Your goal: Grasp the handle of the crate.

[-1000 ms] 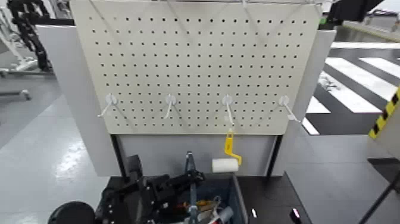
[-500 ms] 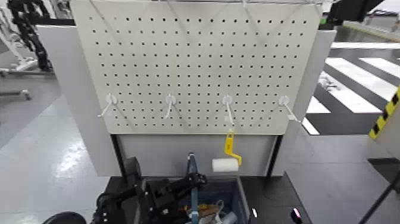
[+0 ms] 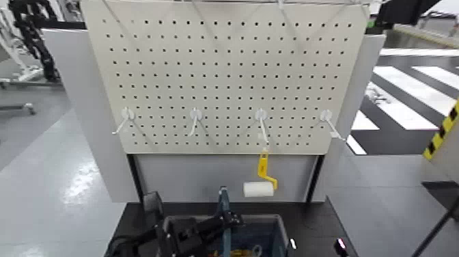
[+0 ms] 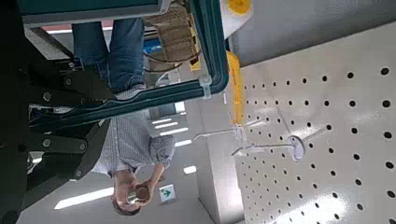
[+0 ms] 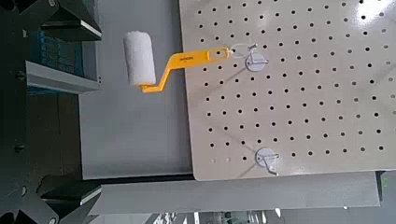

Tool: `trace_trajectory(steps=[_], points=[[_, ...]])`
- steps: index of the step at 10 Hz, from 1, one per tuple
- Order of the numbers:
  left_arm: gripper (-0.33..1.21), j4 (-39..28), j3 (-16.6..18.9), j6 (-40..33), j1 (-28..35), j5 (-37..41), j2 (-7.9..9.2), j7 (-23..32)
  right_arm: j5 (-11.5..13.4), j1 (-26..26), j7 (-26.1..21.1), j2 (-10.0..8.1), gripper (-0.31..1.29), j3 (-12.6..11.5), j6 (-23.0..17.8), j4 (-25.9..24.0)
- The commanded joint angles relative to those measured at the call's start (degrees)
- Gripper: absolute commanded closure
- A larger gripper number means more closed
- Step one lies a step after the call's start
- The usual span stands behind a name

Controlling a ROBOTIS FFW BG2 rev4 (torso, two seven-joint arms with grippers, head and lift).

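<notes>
**Left gripper clamped on the crate's handle below the pegboard**

The pegboard (image 3: 229, 75) is the landmark: a pale perforated panel with four white hooks along its lower rows. The crate (image 3: 273, 225) sits directly below the pegboard's lower edge, just in front of the grey panel under it; its thick blue-grey rim and part of its inside show at the bottom of the head view. The handle (image 3: 223, 205) rises from the crate's middle as a narrow teal upright strip, its top reaching toward the pegboard's underside.

The left gripper (image 3: 220, 224) comes in from the left side below the pegboard, its black fingers pressed together around the handle at about rim height. In the left wrist view the teal bar (image 4: 210, 56) runs between the dark finger links, with the pegboard behind it and a person (image 4: 126, 140) in a striped shirt and jeans standing beyond.

A paint roller (image 3: 259, 183) with a yellow grip hangs from the third hook of the pegboard, its white sleeve just below the pegboard's edge, above the crate and apart from the handle. The right gripper shows at the left edge of its wrist view; its wrist camera faces the pegboard and roller.
</notes>
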Motion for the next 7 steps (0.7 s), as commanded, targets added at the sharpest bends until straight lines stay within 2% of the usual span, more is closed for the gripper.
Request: trace_trajectory(steps=[1, 7], points=[[1.19, -2.49, 0.52, 0.14, 2.18, 1.81, -0.19, 1.42, 0.0, 0.0, -0.09, 0.0, 0.15, -0.07, -0.19, 0.09], [1.19, -2.67, -2.12, 0.22, 2.62, 5.15, -0.8, 1.42, 0.7, 0.0, -0.09, 0.26, 0.15, 0.11, -0.01, 0.0]])
